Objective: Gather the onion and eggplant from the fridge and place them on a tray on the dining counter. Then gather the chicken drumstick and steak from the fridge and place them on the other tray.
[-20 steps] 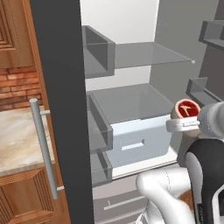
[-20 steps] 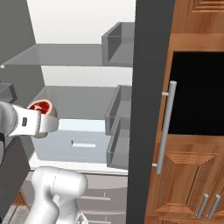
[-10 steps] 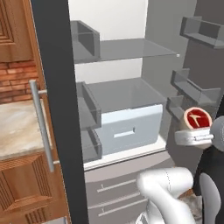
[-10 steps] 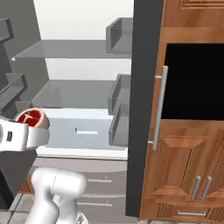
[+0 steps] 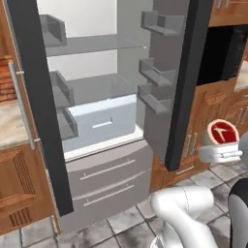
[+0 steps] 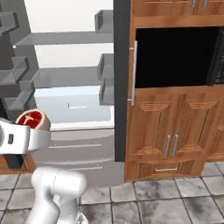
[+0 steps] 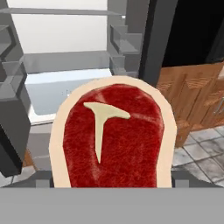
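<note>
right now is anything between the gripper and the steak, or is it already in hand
Nothing visible stands between them: the steak already sits in the gripper, out in front of the open fridge. The tray it has to reach is out of view, so that path can't be judged.

The left base view looked from behind and left of the arm toward the fridge (image 5: 101,121), seen at middling range with both doors swung open and its drawers low in the picture. The right base view faced the same fridge (image 6: 70,105) from the arm's other side, taking in the wooden cabinets (image 6: 175,127) right of it. The hand view sat close behind the steak (image 7: 113,140), facing the fridge (image 7: 65,74).
</note>
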You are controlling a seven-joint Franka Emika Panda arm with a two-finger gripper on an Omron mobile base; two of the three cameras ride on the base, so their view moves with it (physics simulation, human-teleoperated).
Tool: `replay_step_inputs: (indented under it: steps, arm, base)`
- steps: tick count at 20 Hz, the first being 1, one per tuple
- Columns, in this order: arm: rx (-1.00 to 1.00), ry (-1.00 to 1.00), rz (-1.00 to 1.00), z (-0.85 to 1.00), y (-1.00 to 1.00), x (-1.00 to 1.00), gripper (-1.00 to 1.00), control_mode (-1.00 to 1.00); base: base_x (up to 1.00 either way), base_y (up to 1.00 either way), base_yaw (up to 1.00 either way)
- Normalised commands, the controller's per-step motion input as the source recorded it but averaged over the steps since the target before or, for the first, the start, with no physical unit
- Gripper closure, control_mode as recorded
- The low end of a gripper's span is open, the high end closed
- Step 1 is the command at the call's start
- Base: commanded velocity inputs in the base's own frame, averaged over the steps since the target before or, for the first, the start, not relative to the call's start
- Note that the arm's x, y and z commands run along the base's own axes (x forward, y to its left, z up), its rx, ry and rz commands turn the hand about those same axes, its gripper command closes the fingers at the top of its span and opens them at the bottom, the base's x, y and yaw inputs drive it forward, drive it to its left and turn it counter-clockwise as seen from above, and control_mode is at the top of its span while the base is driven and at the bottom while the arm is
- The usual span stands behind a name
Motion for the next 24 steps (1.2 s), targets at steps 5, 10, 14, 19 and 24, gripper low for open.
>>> replay_step_inputs:
  steps: [5, 10, 14, 19, 24]
  arm:
    - [0.00, 0.00, 0.00, 0.00, 0.00, 0.00, 1.00, 1.00]
    - [0.00, 0.00, 0.00, 0.00, 0.00, 0.00, 1.00, 1.00]
    - [0.00, 0.00, 0.00, 0.00, 0.00, 0.00, 1.00, 1.00]
    - [0.00, 0.00, 0.00, 0.00, 0.00, 0.00, 1.00, 1.00]
    - [0.00, 0.00, 0.00, 0.00, 0.00, 0.00, 1.00, 1.00]
  base:
    - [-0.34, -0.04, -0.58]
    - [0.01, -0.04, -0.67]
    - [0.10, -0.08, -0.72]
    - [0.31, -0.05, -0.70]
    - [0.44, -0.11, -0.66]
